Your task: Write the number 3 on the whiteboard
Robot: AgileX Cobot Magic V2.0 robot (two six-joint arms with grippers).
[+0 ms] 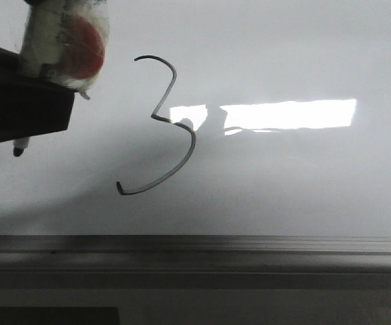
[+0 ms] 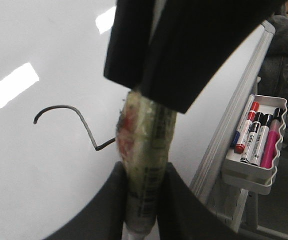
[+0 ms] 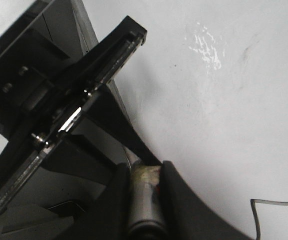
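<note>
**3 drawn, pen lifted clear**

The number 3 (image 1: 165, 128) sits complete on the whiteboard (image 1: 303, 183), left of the bright reflection. Left gripper (image 2: 143, 197): fingers clamped on a tape-wrapped marker (image 2: 144, 165), tip hanging off to the left of the numeral. Right gripper (image 3: 144, 192): fingers on the other end of the same marker. Marker judged light and stiff, wrap gives grip; hold mid-barrel. Board glossy, slick; fresh ink likely smears. Spare markers sit in a tray (image 2: 248, 175) at the board's edge.
</note>
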